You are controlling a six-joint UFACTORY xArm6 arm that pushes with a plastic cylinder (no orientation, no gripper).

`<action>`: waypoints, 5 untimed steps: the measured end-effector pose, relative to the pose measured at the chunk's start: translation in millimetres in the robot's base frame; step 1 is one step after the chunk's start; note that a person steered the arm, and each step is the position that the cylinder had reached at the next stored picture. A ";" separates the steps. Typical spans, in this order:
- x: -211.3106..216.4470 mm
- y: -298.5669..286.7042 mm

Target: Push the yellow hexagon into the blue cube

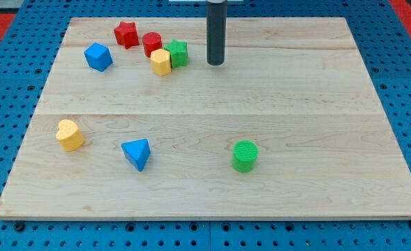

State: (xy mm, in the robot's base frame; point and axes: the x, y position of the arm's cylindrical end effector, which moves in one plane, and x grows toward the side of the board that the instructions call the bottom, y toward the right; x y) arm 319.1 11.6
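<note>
The yellow hexagon [161, 62] sits near the view's top, left of centre, touching the red cylinder [151, 44] and the green star [178, 53]. The blue cube [98, 56] lies apart, to the hexagon's left, with a bare gap between them. My tip [215, 63] rests on the board to the right of the green star, a short way right of the hexagon, touching no block.
A red star [126, 34] lies left of the red cylinder. A yellow heart [70, 135], a blue triangle [137, 153] and a green cylinder [245, 156] lie in the lower half. The wooden board [317, 104] rests on a blue pegboard.
</note>
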 end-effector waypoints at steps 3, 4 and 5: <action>0.0 -107.0; 0.0 -125.8; 4.8 -137.6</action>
State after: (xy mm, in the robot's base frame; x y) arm 323.9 -126.0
